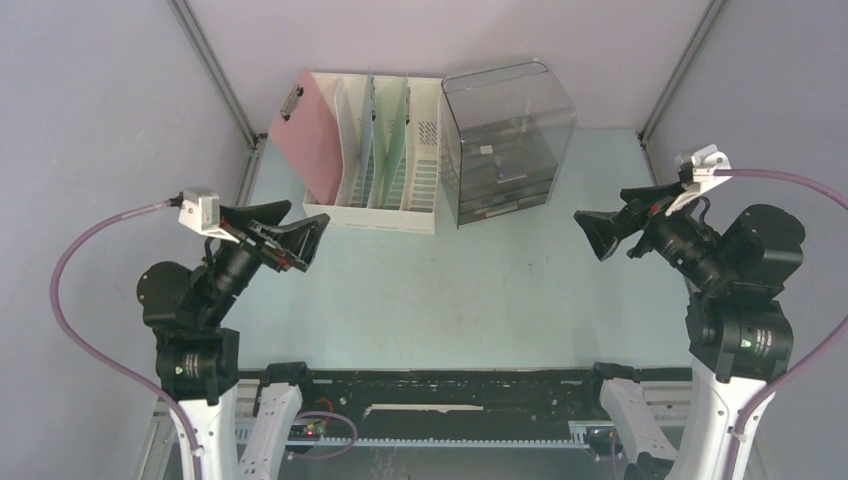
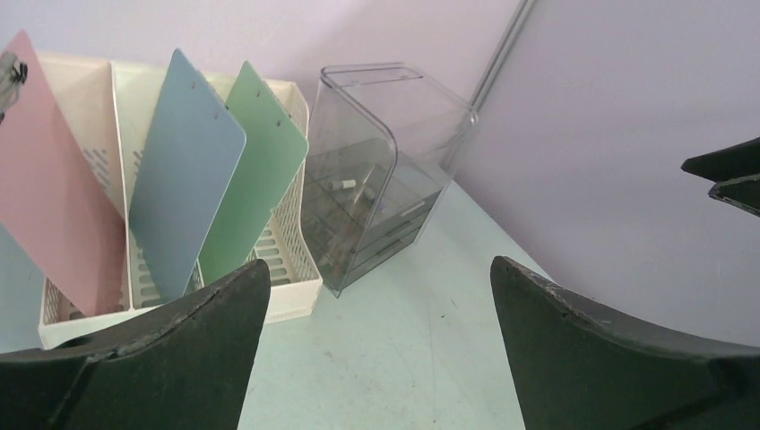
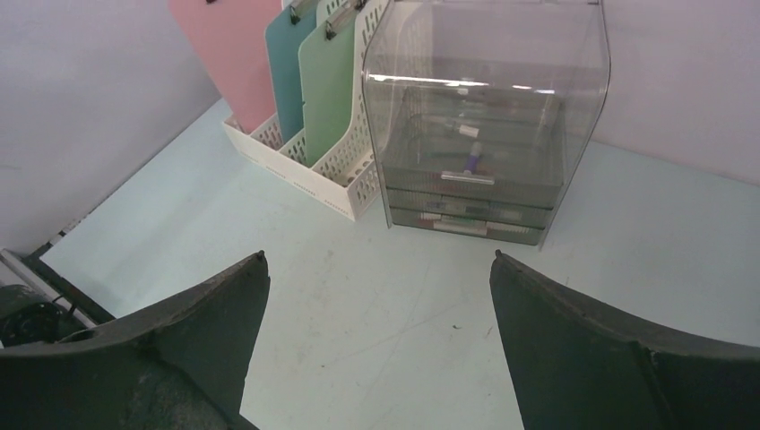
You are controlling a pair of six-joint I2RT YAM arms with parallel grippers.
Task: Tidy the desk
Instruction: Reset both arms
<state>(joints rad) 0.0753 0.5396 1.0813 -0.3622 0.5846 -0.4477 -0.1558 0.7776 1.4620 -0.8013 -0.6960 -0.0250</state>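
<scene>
Both arms are raised above the desk (image 1: 450,300), one at each side, wrists angled inward. Left gripper (image 1: 303,235): fingers spread wide, nothing between them. Right gripper (image 1: 603,228): likewise spread and empty. Judgement: a neutral posture, with the sorting done or nearly so, since everything in view sits in a holder. At the far edge a white file rack (image 1: 372,214) stands three clipboards on edge, which keeps them off the worktop. The pink clipboard (image 1: 308,140) leans out at the left, the blue clipboard (image 2: 184,170) is in the middle and the green clipboard (image 2: 258,166) is on the right. Just beside the rack's right side sits a clear drawer unit (image 1: 505,140). Its drawers look pushed in, and the contents are too small to name. The desk itself is pale mint-green, matte and flat, with faint scuffs mid-surface. Grey walls and aluminium rails bound it, and it spreads ahead of both arm bases.
</scene>
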